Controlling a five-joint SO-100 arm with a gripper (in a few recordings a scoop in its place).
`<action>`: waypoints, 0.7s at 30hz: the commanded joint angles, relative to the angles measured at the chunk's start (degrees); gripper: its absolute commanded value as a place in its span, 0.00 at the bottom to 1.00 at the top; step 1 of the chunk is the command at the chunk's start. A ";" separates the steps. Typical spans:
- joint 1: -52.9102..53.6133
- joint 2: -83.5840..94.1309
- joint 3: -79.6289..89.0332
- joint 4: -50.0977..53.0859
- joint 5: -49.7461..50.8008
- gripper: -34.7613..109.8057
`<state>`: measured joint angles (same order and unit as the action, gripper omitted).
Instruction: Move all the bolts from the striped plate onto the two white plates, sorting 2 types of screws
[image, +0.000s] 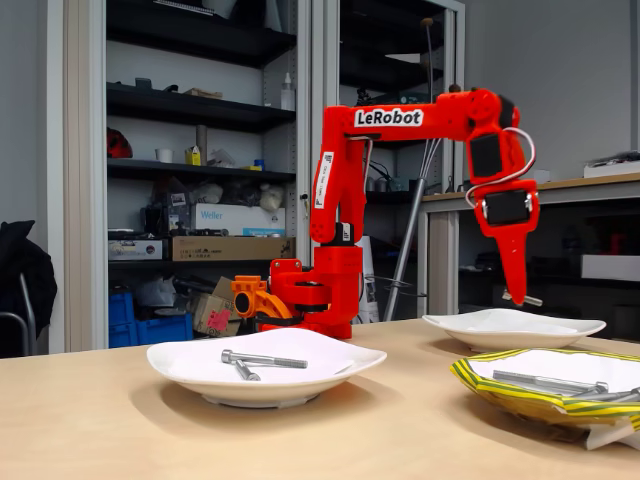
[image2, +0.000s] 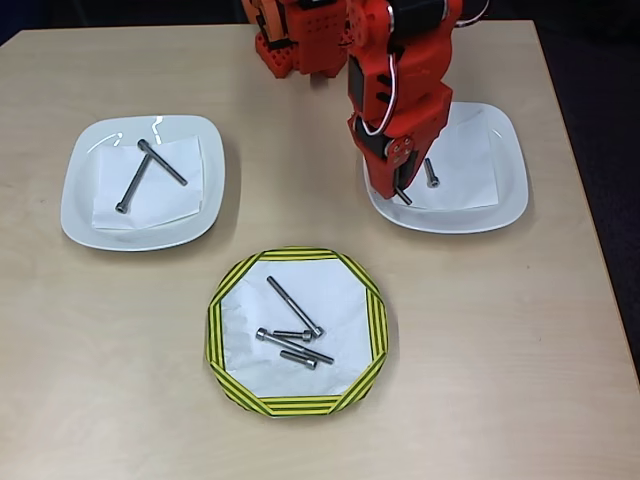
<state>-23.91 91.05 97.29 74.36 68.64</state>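
Observation:
The striped plate (image2: 214, 335) (image: 500, 392) lies at the table's front with several bolts (image2: 294, 306) on its white centre, both long and short. In the overhead view the left white plate (image2: 75, 200) (image: 180, 366) holds two long bolts (image2: 133, 182) meeting head to threaded end. The right white plate (image2: 505, 190) (image: 560, 328) holds one short bolt (image2: 430, 172). My red gripper (image2: 400, 188) (image: 515, 290) points down over the right plate's left part, shut on a short bolt (image: 527, 299) that sticks out sideways at its tip, a little above the plate.
The arm's red base (image2: 295, 40) stands at the table's far edge between the two white plates. Bare tabletop (image2: 480, 330) lies around the plates. In the fixed view, shelves and a bench stand behind the table.

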 joint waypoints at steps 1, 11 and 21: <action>-4.39 9.67 9.93 -6.33 2.46 0.24; -12.04 21.36 23.99 -16.35 5.89 0.24; -16.08 25.14 27.60 -20.30 7.65 0.31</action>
<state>-38.76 114.08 123.84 54.58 75.50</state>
